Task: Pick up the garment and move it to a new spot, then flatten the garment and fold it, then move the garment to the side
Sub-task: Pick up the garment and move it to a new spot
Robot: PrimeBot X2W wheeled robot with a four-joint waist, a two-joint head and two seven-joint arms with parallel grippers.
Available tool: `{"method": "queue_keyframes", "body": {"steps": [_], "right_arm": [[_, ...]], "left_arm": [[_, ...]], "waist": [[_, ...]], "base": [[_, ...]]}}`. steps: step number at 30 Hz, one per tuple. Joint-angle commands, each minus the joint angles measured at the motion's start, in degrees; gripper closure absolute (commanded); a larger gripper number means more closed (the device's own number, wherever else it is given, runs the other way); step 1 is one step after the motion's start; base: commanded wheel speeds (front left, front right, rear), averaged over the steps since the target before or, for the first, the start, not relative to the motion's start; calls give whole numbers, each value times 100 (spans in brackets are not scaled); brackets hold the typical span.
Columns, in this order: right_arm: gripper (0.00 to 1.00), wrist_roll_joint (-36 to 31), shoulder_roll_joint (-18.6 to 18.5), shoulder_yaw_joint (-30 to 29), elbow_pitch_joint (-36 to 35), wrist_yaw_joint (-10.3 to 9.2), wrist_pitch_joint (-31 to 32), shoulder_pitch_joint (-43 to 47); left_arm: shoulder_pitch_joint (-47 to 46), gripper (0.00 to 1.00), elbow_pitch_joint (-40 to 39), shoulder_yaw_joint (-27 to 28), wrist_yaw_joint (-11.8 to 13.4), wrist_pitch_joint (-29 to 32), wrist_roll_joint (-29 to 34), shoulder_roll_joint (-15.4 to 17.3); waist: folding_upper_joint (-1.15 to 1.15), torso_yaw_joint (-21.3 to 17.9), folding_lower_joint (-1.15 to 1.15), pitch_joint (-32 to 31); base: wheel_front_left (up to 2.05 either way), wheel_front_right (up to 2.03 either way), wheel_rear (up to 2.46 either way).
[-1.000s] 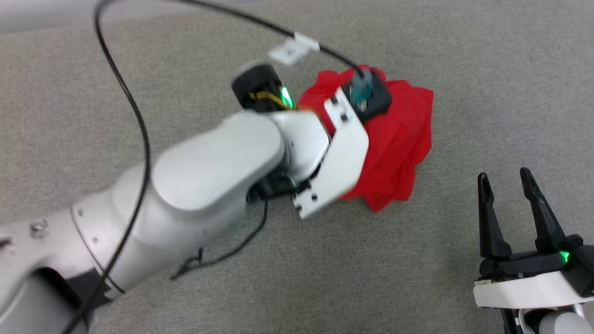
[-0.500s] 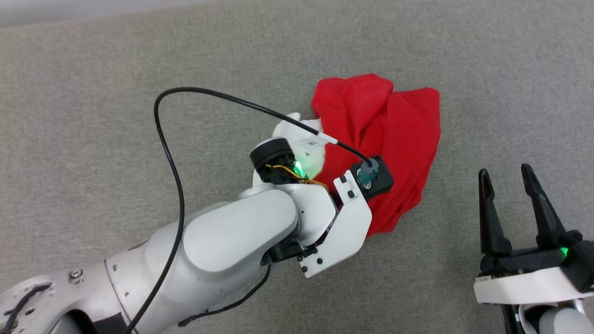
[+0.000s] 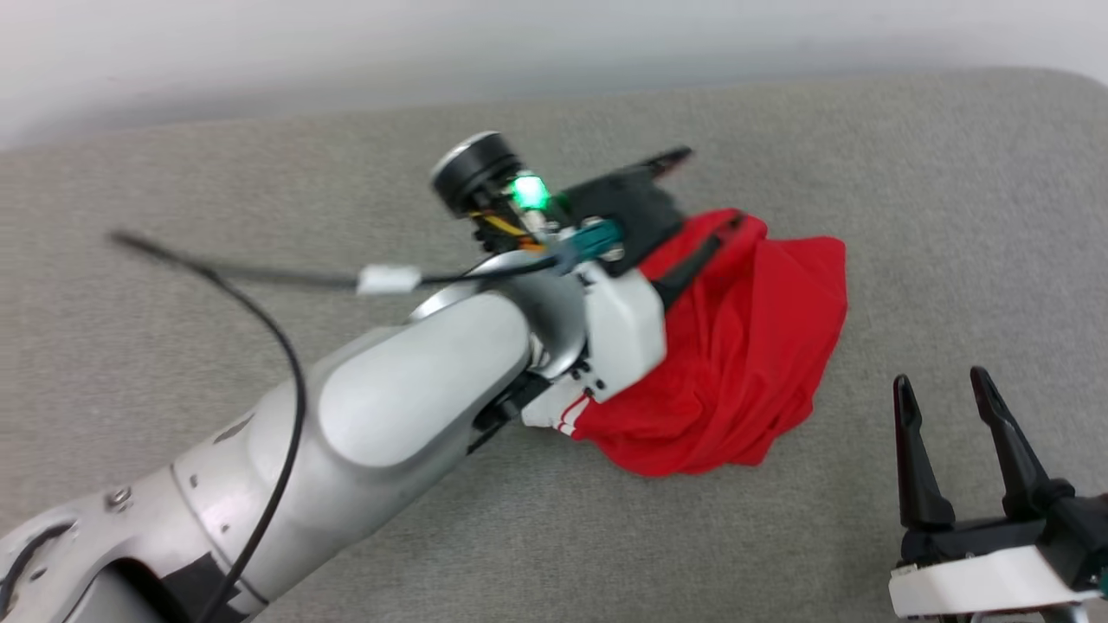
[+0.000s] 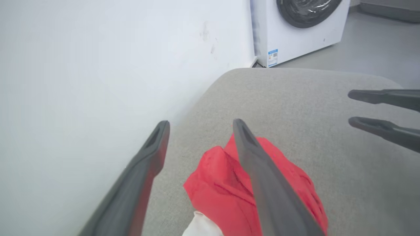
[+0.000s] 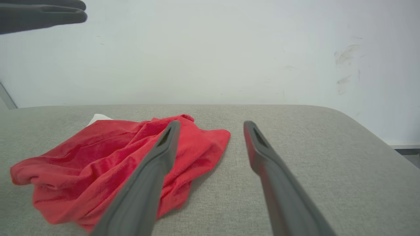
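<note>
The garment (image 3: 744, 346) is a crumpled red heap on the grey padded surface (image 3: 216, 190), with a white sleeve with red stripe trim poking out at its near-left edge. In the left wrist view my left gripper (image 4: 200, 124) stands open well above the garment (image 4: 220, 190), its fingers apart and nothing between them. My right gripper (image 3: 941, 378) is open at the lower right, clear of the cloth. The right wrist view has the garment (image 5: 98, 154) lying left of and behind my right gripper (image 5: 212, 124). Letters and number are hidden in the folds.
My pale left forearm (image 3: 415, 398) and its black cable (image 3: 277, 346) cross the surface's left half. A white wall (image 5: 210, 49) runs along the far edge. A white washing machine (image 4: 295, 29) stands on the floor past the surface's rounded corner.
My left gripper has gone from shut on the cloth to wide open, and the garment now lies loose in a heap. The left wrist has swung up. The head camera has shifted.
</note>
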Motion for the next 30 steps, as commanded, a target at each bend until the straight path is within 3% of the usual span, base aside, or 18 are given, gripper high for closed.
{"method": "queue_keyframes", "body": {"steps": [1, 7, 8, 13, 17, 23, 30], "right_arm": [[0, -22, 12, -30, 18, -4, -14, 95], [0, -45, 12, -103, 10, -4, -14, 250], [0, -45, 12, -103, 10, -4, -14, 250], [0, -35, 13, -169, 16, -4, -14, 315], [0, -6, 12, -213, 5, -4, -14, 372], [0, 55, 13, -246, -5, -4, -14, 501], [0, 232, 12, -259, -3, -4, -14, 637]], "left_arm": [[216, 0, 46, 107, 264, -330, 120, 88], [1037, 0, 173, 508, 1345, -1429, 353, 265], [1037, 0, 173, 508, 1345, -1429, 353, 265], [1848, 0, 21, 1035, 2129, -1639, 502, 382], [2640, 0, -490, 1631, 2559, -1644, 909, 421], [3814, 0, -1049, 2546, 2841, -1641, 1473, 342], [4931, 0, -1407, 3397, 2705, -1642, 2028, 122]], "waist": [[0, 144, 0, -167], [0, 317, 0, -367], [0, 317, 0, -367], [0, 421, 0, -496], [0, 481, 0, -595], [0, 546, 0, -754], [0, 584, 0, -902]], "base": [[0, 0, 0], [0, 0, 0], [0, 0, 0], [0, 0, 0], [0, 0, 0], [0, 0, 0], [0, 0, 0]]}}
